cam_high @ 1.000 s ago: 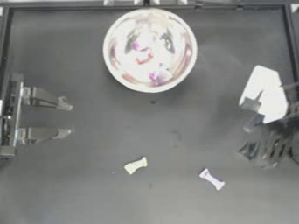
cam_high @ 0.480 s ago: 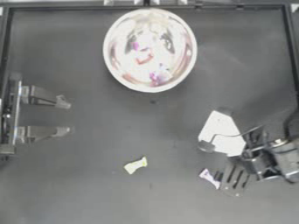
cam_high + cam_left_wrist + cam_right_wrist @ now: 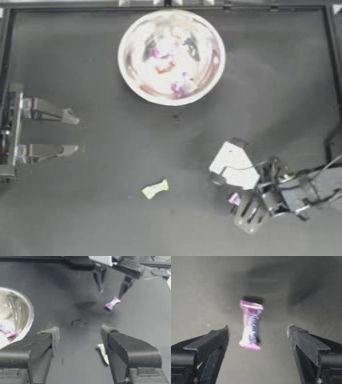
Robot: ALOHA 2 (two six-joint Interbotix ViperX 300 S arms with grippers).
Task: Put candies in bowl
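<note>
The right tool (image 3: 258, 338), jaws spread wide, hangs low over the bench (image 3: 100, 225) with the purple candy (image 3: 250, 328) lying loose between them, its long axis running along the jaws, not across. From above we see only a sliver of that candy beside the arm; the yellow-green candy (image 3: 155, 188) lies apart, the bowl (image 3: 171, 57) far off, and the left tool (image 3: 70, 134) waits open.

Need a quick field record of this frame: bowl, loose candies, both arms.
bowl: far end of table, several candies inside
purple candy: on table, between right gripper's open fingers, not gripped
yellow-green candy: loose on table, near middle
right gripper: low over purple candy, open
left gripper: parked at left edge, open, empty
</note>
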